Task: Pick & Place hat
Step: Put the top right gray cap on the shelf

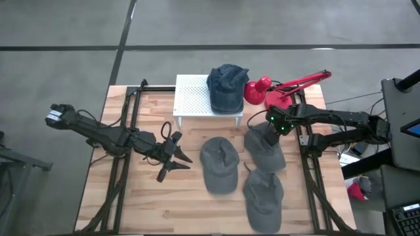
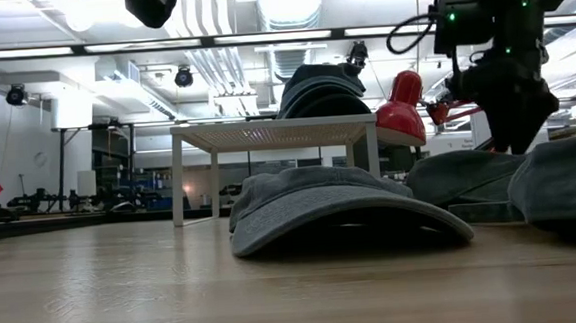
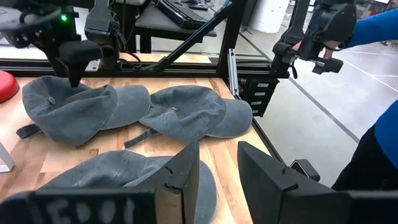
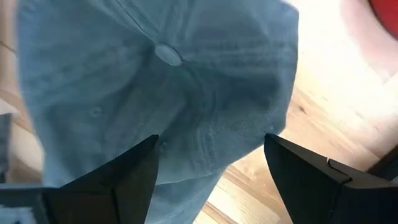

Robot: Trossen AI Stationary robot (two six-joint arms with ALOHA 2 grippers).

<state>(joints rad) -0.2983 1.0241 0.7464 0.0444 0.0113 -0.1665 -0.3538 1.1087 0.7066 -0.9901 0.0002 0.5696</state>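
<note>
On the desk [image 1: 151, 203] we see three grey hats and a fourth, bluer hat [image 1: 228, 87] resting on a white perforated stand [image 1: 192, 98] at the far edge, just beside a red lamp [image 1: 275, 88]. Our right gripper [image 1: 269, 134] hangs straight over the crown of the grey hat [image 1: 266, 149] nearest the lamp, jaws spread wide to either side of its top button and closed on nothing. Two more grey hats lie close by, one in the middle [image 1: 218, 164] and one nearer the front edge [image 1: 263, 193]. Our left gripper [image 1: 176, 157] waits above bare wood left of the middle hat, jaws partly apart and empty.
</note>
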